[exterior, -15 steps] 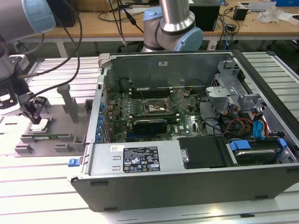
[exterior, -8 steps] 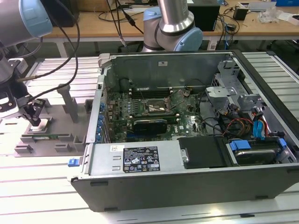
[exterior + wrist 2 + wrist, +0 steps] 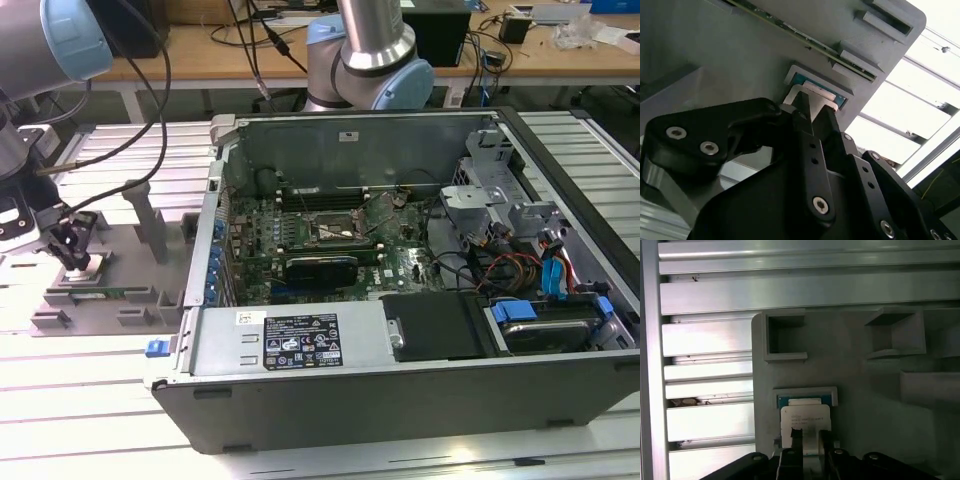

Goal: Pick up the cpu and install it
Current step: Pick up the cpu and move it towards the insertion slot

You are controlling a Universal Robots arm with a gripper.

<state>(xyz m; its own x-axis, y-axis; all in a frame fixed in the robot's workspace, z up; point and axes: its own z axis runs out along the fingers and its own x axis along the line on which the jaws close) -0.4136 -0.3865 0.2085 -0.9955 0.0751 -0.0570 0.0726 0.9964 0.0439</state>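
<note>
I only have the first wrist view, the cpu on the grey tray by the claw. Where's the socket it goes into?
Observer: In the exterior view the socket sits on the motherboard inside the open computer case, to the exterior view's right of the tray.
Operator: Anything close to the socket?
Observer: A long black card lies right beside it, on the side nearer that camera.
</note>
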